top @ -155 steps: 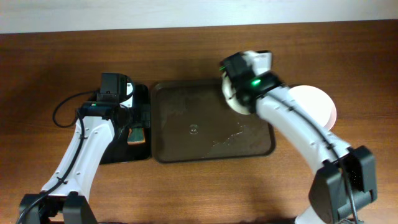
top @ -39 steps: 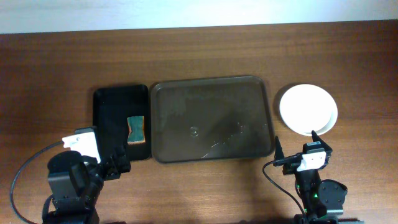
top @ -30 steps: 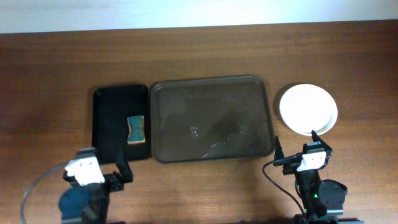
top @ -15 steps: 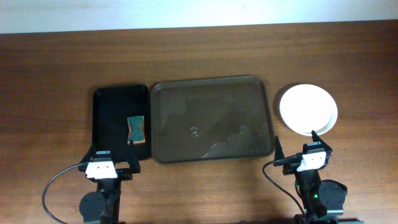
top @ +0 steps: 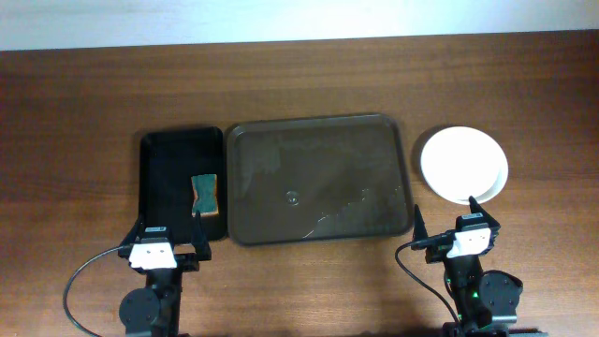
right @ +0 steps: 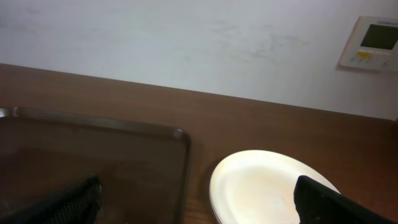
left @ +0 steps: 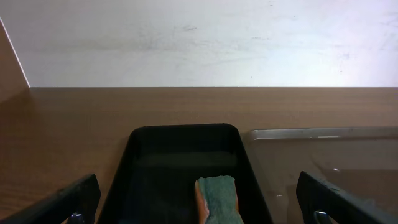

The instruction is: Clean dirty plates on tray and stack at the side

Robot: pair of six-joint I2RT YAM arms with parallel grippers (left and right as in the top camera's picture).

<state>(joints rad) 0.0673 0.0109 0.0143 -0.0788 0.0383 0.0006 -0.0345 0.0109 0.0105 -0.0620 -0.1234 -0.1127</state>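
Brown wooden tabletop carries the dark brown tray at centre, bare of dishes, with the plates stacked white just beyond its right rim. A black tray on its left holds a green sponge. The left gripper and right gripper sit at the near edge, both with fingers spread wide and gripping nothing.

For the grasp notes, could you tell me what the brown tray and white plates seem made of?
The tray looks like hard plastic: dark brown, dull sheen, moulded rim. The plates look like glazed ceramic or melamine: smooth, bright white, evenly glossy.
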